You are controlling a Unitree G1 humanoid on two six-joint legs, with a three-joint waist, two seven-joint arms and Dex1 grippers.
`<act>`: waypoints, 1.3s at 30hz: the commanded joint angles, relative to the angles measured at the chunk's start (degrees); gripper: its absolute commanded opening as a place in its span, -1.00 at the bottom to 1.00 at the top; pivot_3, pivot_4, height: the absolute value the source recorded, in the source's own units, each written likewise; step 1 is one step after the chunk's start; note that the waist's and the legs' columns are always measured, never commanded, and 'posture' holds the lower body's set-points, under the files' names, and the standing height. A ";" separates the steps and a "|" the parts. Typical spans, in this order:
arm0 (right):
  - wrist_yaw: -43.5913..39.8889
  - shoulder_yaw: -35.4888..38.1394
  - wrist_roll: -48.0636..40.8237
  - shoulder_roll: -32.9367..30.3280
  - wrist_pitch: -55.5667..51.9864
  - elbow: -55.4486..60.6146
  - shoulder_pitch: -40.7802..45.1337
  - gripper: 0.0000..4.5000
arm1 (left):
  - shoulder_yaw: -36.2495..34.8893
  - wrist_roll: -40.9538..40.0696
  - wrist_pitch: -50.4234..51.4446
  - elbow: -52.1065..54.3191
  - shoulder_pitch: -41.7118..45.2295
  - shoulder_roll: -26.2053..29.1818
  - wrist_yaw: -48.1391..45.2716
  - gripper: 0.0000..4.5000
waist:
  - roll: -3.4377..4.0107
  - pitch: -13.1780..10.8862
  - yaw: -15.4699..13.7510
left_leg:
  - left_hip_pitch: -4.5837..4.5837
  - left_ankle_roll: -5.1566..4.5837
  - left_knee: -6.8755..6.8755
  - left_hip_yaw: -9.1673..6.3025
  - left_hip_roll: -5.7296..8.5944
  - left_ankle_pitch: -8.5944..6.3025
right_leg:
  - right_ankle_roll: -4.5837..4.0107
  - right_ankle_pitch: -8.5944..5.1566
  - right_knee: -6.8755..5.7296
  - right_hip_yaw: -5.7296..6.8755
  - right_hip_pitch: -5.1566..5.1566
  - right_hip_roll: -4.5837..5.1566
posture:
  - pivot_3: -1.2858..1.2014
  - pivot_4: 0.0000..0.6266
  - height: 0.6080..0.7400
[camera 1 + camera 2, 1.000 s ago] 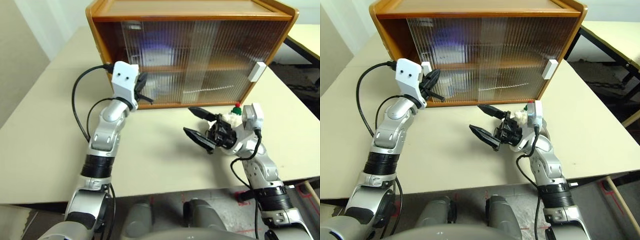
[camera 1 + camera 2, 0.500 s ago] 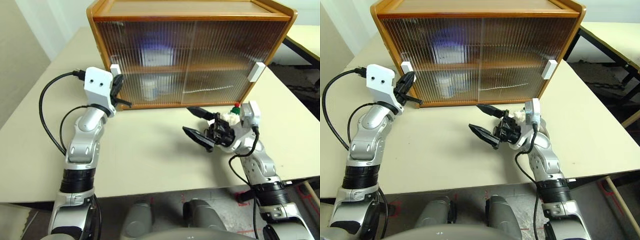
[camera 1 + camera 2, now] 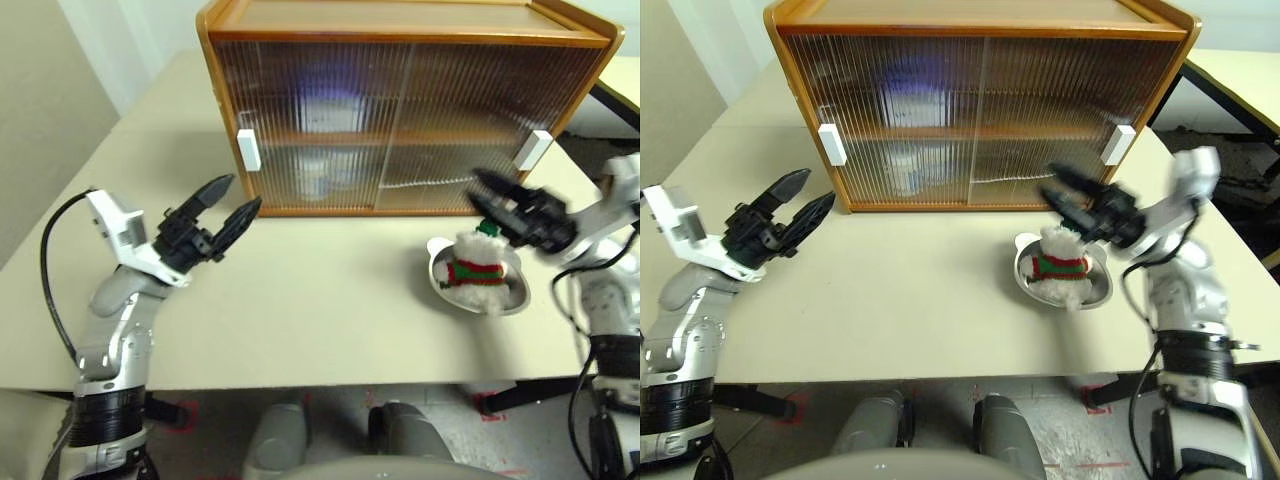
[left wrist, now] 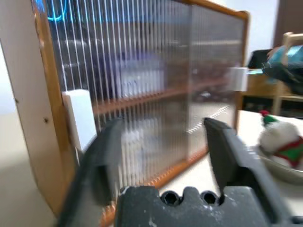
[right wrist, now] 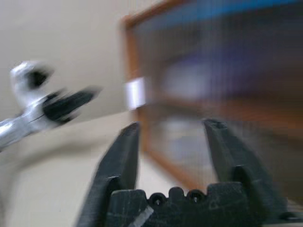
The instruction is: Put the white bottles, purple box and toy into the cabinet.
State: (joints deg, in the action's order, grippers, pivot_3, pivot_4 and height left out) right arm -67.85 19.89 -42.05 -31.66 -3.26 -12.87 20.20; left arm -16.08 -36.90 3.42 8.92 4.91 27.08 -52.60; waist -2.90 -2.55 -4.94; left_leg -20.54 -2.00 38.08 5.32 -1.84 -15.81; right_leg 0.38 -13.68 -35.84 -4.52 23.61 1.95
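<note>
One item, the toy (image 3: 478,272), is left outside the cabinet (image 3: 400,100), seated in a metal dish (image 3: 440,283) on the counter just below the right gripper (image 3: 500,200); both jaws stand apart, empty. The left gripper (image 3: 225,205) is well apart.

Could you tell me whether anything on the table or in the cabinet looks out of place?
Yes: the toy lies in a metal dish on the table, outside the cabinet, whose sliding doors are both shut. Blurred shapes of things already stand on the shelves behind the ribbed doors. Nothing looks spilled or damaged.
</note>
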 commanded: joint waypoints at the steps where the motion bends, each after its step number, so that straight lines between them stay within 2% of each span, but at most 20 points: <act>1: 5.49 2.89 4.05 -1.90 2.96 -5.50 2.04 -0.45 | -0.23 -1.07 -0.96 -3.92 -2.40 1.61 -6.55 1.00 | 0.05 0.03 0.19 | 0.07 0.00 0.00 0.00 0.00 0.00 | 0.11 -0.08 -0.01 -0.01 -0.07 0.00 | 0.18 -1.00 1.00; 4: 11.98 4.54 7.73 -3.67 5.09 -9.62 3.97 -0.93 | -0.19 -1.03 -2.77 -6.44 -3.90 1.80 -10.84 1.00 | 0.12 0.07 0.87 | 0.11 -0.01 0.02 0.10 0.07 0.01 | 0.24 -0.12 -0.01 -0.17 -0.10 0.06 | 0.17 -1.00 1.00; 5: 13.20 4.68 8.52 -3.87 5.59 -10.39 4.33 -0.97 | -0.18 -1.26 -2.79 -6.64 -4.07 1.70 -11.53 1.00 | 0.12 0.07 0.95 | 0.11 -0.01 0.03 0.13 0.09 0.01 | 0.24 -0.12 0.01 -0.21 -0.10 0.10 | 0.17 -0.99 1.00; 11: 22.71 5.55 13.05 -3.23 7.56 -11.96 4.05 -0.97 | 1.47 -3.24 -1.33 -6.41 -7.28 0.68 -16.90 1.00 | 0.12 0.12 1.21 | 0.09 -0.05 0.00 0.11 0.08 0.02 | 0.18 -0.10 -0.01 -0.29 -0.08 0.10 | 0.17 -0.99 1.00; 21: 30.83 2.03 20.57 -2.35 9.03 -17.23 6.96 -0.97 | 1.95 -2.98 -2.19 -6.48 -9.56 -1.74 -17.18 1.00 | 0.23 0.19 2.29 | 0.10 -0.08 -0.01 0.11 0.08 0.03 | 0.24 -0.08 -0.02 -0.39 -0.11 0.08 | 0.19 -1.00 1.00; 31: 31.12 -0.46 23.38 -1.92 10.07 -26.57 14.38 -0.97 | 2.51 -2.13 -3.59 -5.82 -10.63 -2.11 -17.50 1.00 | 0.34 0.25 2.38 | 0.12 -0.10 -0.02 0.09 0.08 0.04 | 0.21 -0.07 -0.03 -0.40 -0.11 0.04 | 0.21 -1.00 1.00; 39: 30.00 -2.24 24.11 -1.00 11.04 -28.41 15.94 -0.97 | 2.53 -1.64 -4.73 -6.82 -10.55 -1.90 -17.64 1.00 | 0.36 0.26 2.40 | 0.12 -0.10 -0.02 0.09 0.07 0.04 | 0.21 -0.06 -0.04 -0.42 -0.11 0.05 | 0.21 -1.00 1.00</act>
State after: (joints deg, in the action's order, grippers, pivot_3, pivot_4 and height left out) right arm -37.49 18.30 -18.69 -32.91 7.15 -40.61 35.16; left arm -14.22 -39.27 -0.74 1.93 -5.36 25.20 -69.89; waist -2.54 -2.28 -2.54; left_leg -20.41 -2.11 38.06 5.41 -1.77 -15.77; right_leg 0.59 -13.74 -35.89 -4.94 23.50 1.99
